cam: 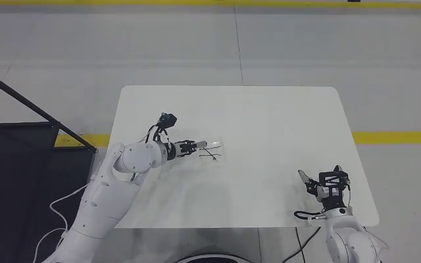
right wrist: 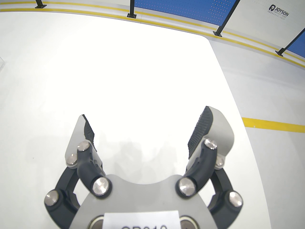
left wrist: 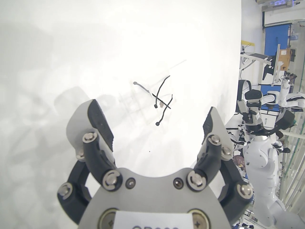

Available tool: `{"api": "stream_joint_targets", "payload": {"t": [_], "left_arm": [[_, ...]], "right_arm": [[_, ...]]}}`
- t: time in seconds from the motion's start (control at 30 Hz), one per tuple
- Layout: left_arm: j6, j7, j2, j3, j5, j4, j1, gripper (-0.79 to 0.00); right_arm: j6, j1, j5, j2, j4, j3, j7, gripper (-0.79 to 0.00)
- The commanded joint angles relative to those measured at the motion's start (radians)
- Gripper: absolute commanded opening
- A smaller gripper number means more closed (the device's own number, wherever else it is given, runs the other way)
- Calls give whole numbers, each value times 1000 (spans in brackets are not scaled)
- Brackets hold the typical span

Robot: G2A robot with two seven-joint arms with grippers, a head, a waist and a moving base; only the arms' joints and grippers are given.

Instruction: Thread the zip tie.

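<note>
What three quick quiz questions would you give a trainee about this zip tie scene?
1. True or false: the left gripper is shut on a zip tie.
2. Which gripper is nearer the zip ties lying on the table? A) left B) right
3. Fill in: the right gripper has its jaws ____.
Key: 1 false, it is open and empty; 2 A; 3 open.
</note>
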Motion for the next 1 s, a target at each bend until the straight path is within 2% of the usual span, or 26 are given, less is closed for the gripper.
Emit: {"api": "stream_joint_targets", "payload": {"t": [0.0, 0.1, 0.3, 0.37, 0.4, 0.5, 0.6, 0.97], "left_arm": [[20, 1, -3, 12, -6, 14, -14, -28], [32, 2, -6, 25, -8, 27, -28, -132], [44, -2, -7, 41, 3, 38, -41, -142], [42, -5, -7, 41, 2, 38, -42, -169], [42, -5, -7, 41, 2, 37, -41, -212], [43, -4, -6, 41, 1, 35, -40, -259], [48, 0, -6, 42, -8, 36, -38, -339], [64, 10, -10, 59, -18, 52, -51, -369]], "right_arm": [[0, 0, 0, 0, 0, 0, 0, 0], [0, 0, 0, 0, 0, 0, 0, 0], [0, 0, 0, 0, 0, 0, 0, 0], [0, 0, 0, 0, 0, 0, 0, 0], [0, 0, 0, 0, 0, 0, 0, 0], [0, 0, 0, 0, 0, 0, 0, 0], [0, 0, 0, 0, 0, 0, 0, 0], [0, 0, 0, 0, 0, 0, 0, 0]]}}
